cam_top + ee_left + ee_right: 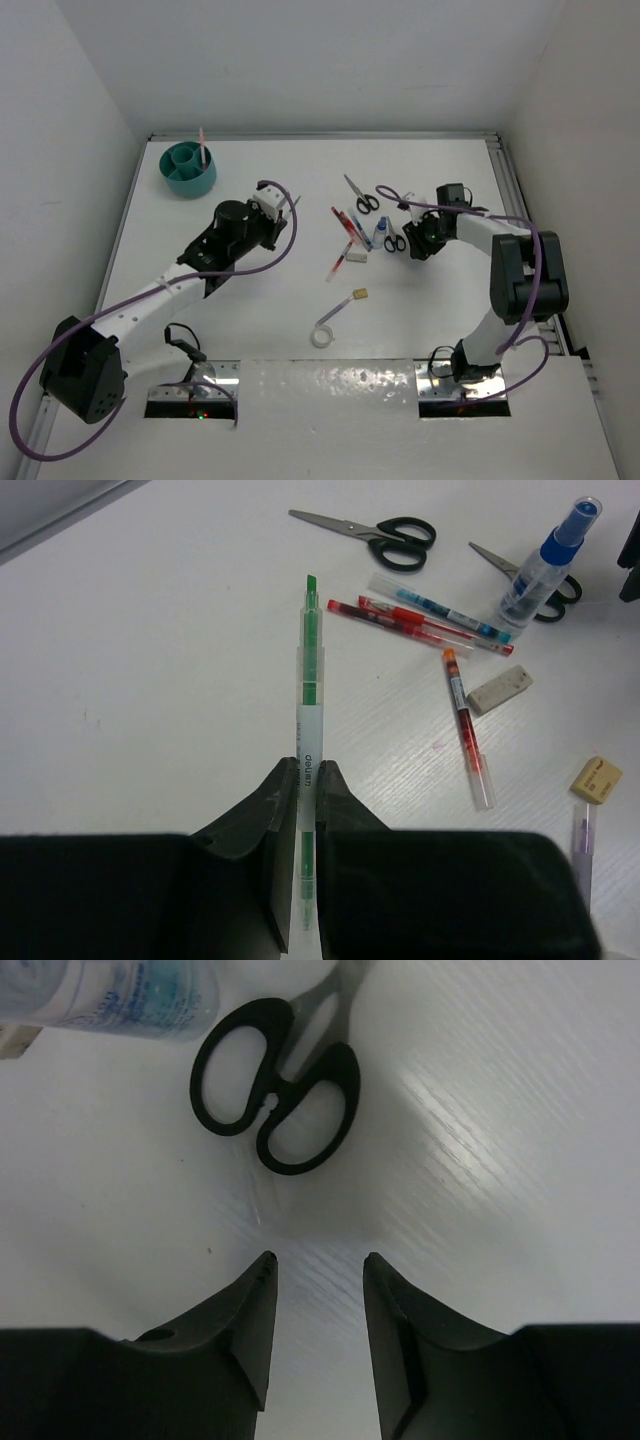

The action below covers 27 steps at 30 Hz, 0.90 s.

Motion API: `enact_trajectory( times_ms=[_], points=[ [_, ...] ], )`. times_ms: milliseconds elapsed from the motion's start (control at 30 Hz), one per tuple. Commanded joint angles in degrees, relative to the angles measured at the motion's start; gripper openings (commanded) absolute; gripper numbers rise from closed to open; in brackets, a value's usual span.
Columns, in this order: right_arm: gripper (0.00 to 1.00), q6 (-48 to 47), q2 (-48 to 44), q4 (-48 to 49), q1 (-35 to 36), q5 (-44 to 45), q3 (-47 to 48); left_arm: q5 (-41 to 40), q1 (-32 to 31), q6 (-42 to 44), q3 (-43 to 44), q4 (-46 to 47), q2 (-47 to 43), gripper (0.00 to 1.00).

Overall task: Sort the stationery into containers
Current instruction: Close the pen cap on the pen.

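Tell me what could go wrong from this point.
1. The left end effector pinches the green pen with most of its length sticking out ahead; it may pivot or slip on the way to the teal organiser.
2. The right end effector, jaws open, faces the scissors lying flat close to the glue bottle; closing there could skid off the flat handles or knock the bottle.

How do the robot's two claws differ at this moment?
The left gripper is shut on a green pen, while the right gripper stands open and holds nothing. The right gripper has a pair of black-handled scissors lying just ahead of its fingertips, while the left gripper is well away from them, further left on the table. Both have two black fingers.
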Motion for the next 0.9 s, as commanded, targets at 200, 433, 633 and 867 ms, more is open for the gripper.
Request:
enact_trajectory(
  times_ms=[200,433,633,867],
  points=[
    [0.39,-6.6,2.7,-0.5,0.9,-6.6,4.1,0.0,1.0,-0.6,0.1,3.7,-1.5,0.00],
    [0.37,-6.8,4.4,-0.4,3.8,-2.6,4.0,-0.3,1.0,-0.6,0.4,3.9,-1.1,0.00],
    [0.37,-6.8,4.8,-0.2,4.7,-1.4,4.0,-1.0,1.2,-0.5,-0.2,4.6,-1.4,0.00],
    [0.37,-7.0,5.5,-0.7,5.1,-0.8,4.9,-1.0,1.5,-0.6,-0.7,4.8,-1.7,0.00]
  ],
)
